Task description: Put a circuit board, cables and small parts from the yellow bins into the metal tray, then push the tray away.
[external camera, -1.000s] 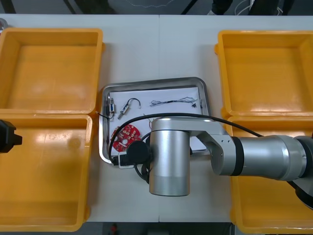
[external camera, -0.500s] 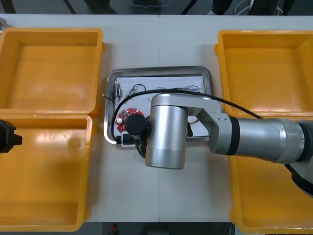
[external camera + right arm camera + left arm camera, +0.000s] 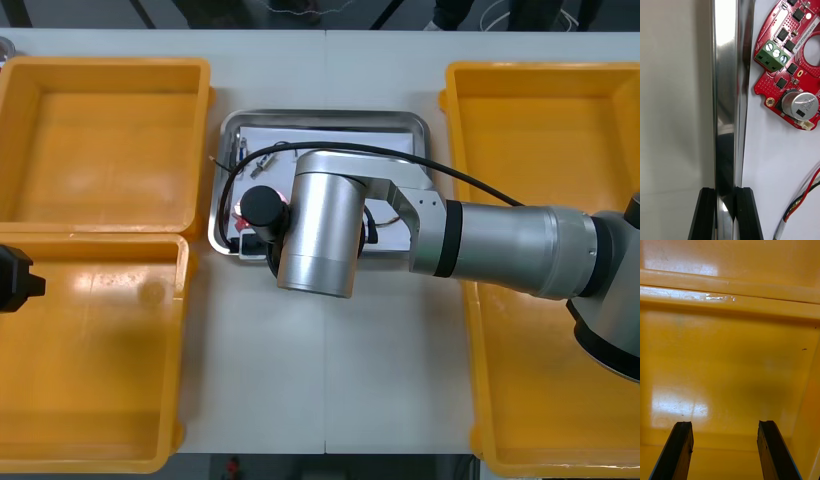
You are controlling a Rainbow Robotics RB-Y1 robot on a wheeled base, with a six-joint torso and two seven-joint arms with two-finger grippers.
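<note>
Right wrist view says it all tbh: the right gripper (image 3: 728, 192) has its fingers pinched narrow on the near rim of the metal tray (image 3: 725, 93), with the red circuit board (image 3: 790, 63) and a red and yellow cable (image 3: 805, 198) lying on the white inside just past that rim. For the push I'd go slow and straight away, so the tray doesn't twist into the yellow bins (image 3: 105, 140) either side. Left gripper (image 3: 724, 427) hangs wide open over a left-side bin, empty.
</note>
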